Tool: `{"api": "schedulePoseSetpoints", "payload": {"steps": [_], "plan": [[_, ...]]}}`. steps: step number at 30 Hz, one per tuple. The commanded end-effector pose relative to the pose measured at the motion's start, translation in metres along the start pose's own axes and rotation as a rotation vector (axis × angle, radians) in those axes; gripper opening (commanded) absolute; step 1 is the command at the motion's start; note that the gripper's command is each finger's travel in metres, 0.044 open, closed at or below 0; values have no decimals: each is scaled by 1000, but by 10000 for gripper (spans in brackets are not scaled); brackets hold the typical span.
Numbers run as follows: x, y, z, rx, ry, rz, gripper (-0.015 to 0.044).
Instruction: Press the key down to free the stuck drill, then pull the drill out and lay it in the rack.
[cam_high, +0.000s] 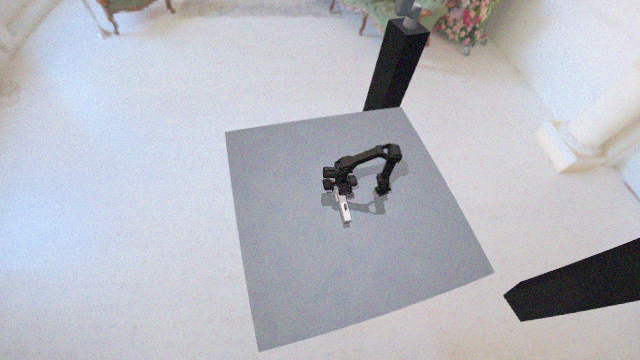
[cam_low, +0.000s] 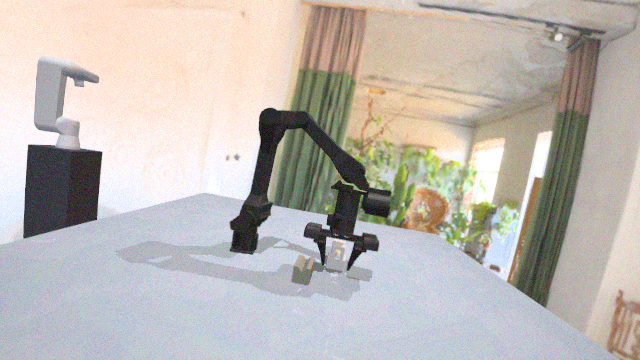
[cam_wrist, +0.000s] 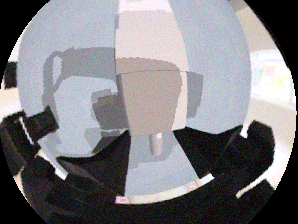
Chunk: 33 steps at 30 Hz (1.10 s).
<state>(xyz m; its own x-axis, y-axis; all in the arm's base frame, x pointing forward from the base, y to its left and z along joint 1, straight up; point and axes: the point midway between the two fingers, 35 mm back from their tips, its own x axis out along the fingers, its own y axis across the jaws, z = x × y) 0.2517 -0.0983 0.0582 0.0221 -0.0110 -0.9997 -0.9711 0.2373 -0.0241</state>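
Observation:
A long white block stands on the grey table. A small dark mark that looks like the key shows on its top. A short pinkish stub, apparently the drill, sticks out of the block's near end in the wrist view. My gripper points down at this end, partly open, with one finger on each side of the block. No firm grip can be made out. A small khaki grooved block, apparently the rack, stands beside the gripper in the exterior view.
My black arm reaches over from its base on the table. Dark pedestals stand beyond the table edges; one carries a pale grey jointed arm.

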Motion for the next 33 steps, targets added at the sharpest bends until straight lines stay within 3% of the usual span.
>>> {"api": "schedulePoseSetpoints", "payload": {"steps": [1, 8, 11, 33], "plan": [[0, 0, 0, 0, 0, -1, 204], [0, 0, 0, 0, 0, -1, 20], [0, 0, 0, 0, 0, -1, 0], [-1, 0, -24, 4, 0, 0, 0]]}}
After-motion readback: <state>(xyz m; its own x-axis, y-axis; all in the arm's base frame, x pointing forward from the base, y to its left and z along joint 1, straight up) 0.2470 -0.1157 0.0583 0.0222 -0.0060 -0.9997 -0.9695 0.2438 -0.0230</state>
